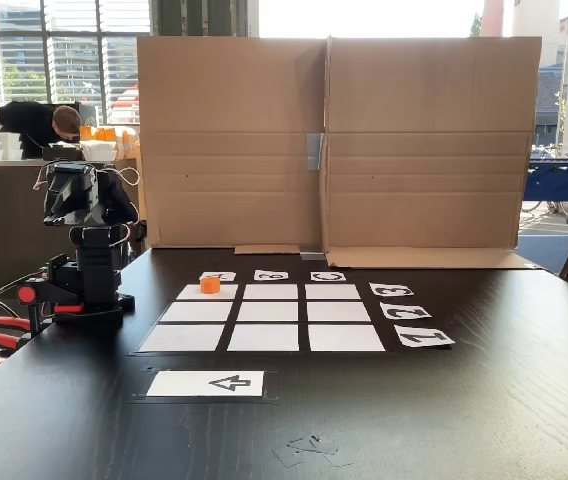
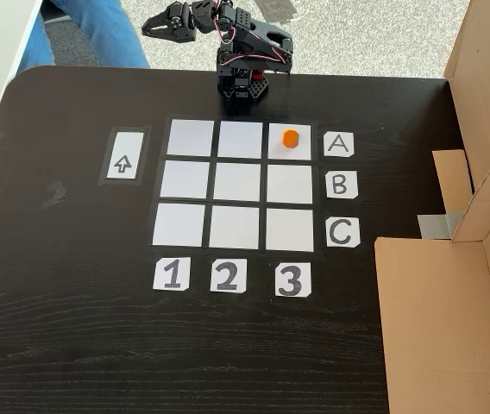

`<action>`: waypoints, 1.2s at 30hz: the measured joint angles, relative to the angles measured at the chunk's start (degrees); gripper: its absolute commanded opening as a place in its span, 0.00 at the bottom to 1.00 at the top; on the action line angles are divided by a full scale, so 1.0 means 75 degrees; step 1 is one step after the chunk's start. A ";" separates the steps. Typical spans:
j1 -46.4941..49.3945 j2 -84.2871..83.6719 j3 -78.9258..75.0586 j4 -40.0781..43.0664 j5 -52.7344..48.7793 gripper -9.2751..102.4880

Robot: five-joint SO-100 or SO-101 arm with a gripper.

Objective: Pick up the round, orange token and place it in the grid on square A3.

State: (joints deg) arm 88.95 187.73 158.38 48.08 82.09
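Note:
The orange token point(image 2: 290, 138) stands upright on square A3 point(image 2: 279, 151), the grid's corner cell in line with the A and 3 labels. In the other fixed view the token point(image 1: 210, 284) is on the far-left cell point(image 1: 192, 294). The grid point(image 2: 236, 183) is a block of white cells on a black sheet. My arm point(image 1: 84, 240) is folded up over its base at the table edge, well back from the grid. The gripper point(image 2: 147, 28) points away to my right, apart from the token. Its jaws look shut with nothing between them.
A white card with a black arrow point(image 2: 124, 164) lies beside the grid's 1 column. A tall cardboard wall point(image 1: 334, 140) stands along the far table edge. Red clamps point(image 1: 4, 330) hold the arm's base. A person point(image 1: 39, 120) leans over in the background.

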 measured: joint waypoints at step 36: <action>0.1148 0.0328 0.2168 -0.0691 0.0129 0.08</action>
State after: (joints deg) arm 97.56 190.20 174.64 42.89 83.06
